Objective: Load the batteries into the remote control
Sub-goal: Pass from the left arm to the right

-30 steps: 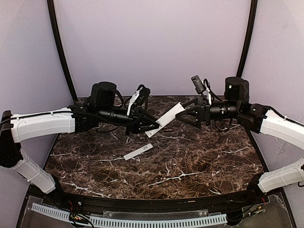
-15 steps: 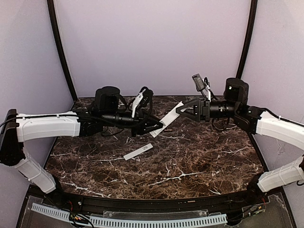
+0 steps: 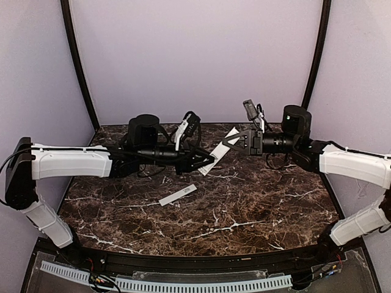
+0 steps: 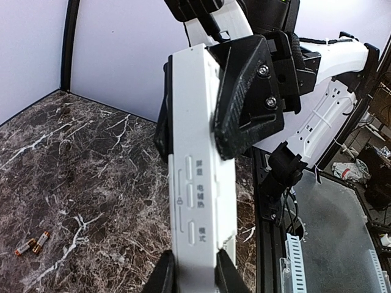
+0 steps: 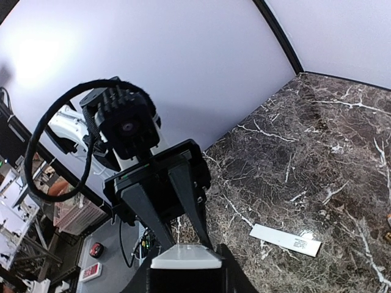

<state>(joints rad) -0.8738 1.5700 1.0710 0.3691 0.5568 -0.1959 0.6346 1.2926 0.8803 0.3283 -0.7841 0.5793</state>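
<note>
Arms reach in from both sides, the left arm (image 3: 70, 163) and the right arm (image 3: 354, 165) each stretched nearly level over the back half of the marble table (image 3: 256, 201), wrists turned toward one another near its middle. The left gripper (image 3: 203, 162) is clamped on the lower end of the remote control (image 3: 217, 152), which hangs tilted in the air above the table, while the right gripper (image 3: 228, 143) presses its fingers on the upper end, front and back. Two batteries (image 4: 32, 243) lie side by side on the table, and a flat white strip (image 3: 178, 195) lies nearer the arms' bases.
</note>
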